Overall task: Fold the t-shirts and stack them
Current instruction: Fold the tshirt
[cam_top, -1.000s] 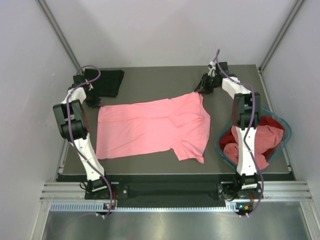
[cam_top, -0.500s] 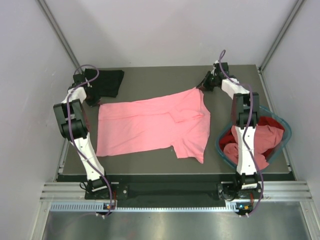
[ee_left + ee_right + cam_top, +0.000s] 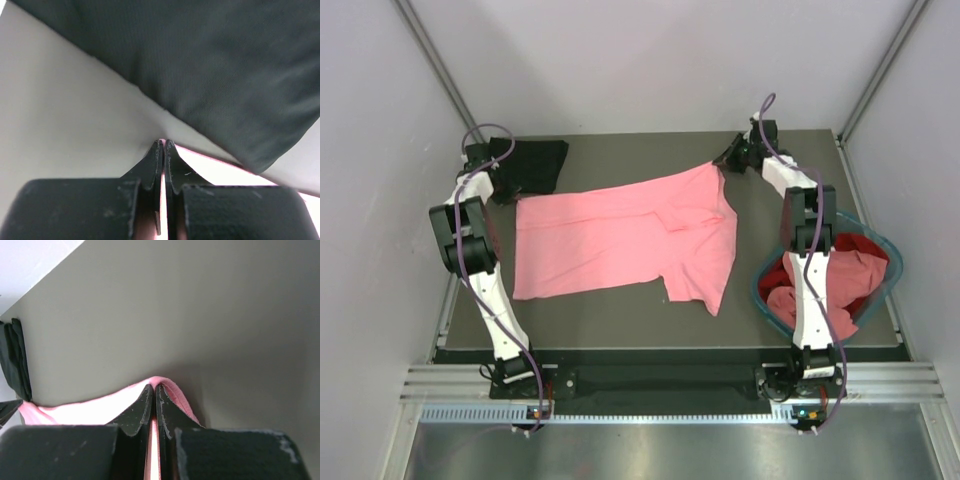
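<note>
The pink t-shirt (image 3: 620, 240) lay spread across the desk (image 3: 620, 320). The left jaws and right jaws were each clenched on one of its far corners, likely to draw the cloth taut for folding. A black t-shirt (image 3: 538, 165) sat folded at the far left.

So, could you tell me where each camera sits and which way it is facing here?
Top external: above and behind the bases, looking down on the table; left arm and right arm show, pink t-shirt spread between them.
Left wrist: looking along the shut left gripper at the black t-shirt.
Right wrist: looking along the shut right gripper across the table.
Shared: both wrist views show the pink t-shirt pinched.
</note>
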You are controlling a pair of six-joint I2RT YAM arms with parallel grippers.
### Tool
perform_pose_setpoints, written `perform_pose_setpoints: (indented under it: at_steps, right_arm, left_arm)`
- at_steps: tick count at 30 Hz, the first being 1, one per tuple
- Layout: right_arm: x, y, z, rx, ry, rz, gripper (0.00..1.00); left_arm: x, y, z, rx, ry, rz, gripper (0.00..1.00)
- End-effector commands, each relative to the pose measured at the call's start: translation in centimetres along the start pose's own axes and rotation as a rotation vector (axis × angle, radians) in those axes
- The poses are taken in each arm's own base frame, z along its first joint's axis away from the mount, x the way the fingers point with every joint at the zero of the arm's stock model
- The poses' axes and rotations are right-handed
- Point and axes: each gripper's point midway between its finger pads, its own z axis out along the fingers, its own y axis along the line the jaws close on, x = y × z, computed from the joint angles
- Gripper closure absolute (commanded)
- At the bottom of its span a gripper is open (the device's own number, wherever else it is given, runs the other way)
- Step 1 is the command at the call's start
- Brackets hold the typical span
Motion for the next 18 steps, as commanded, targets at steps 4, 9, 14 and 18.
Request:
perform_pose_setpoints:
  at_steps: [4,9,14,18]
  right_arm:
    - [-5.2,2.2,-1.1,-0.04,-0.149,-0.044,1.0]
    - [-4.3,1.7,-0.9,-0.032,-0.112,-0.033,0.97]
    - [-3.9,0.3,-2.3,0.066,-0.068,-0.071,0.68]
    - [-4.0,-1.3,-5.9,0.218,-0.032,-0.13,0.54]
  left_arm:
    - [-4.6,-0.3,-0.1,0.014,-0.139,-0.027,1.0]
    - [-4.1,0.4,-0.1,-0.026,-0.122,-0.03,0.84]
    - [-2.9,1.4,-2.1,-0.097,-0.066,-0.03,0.43]
    - [-2.5,2.8,-6.1,-0.186,-0.081,-0.028,0.36]
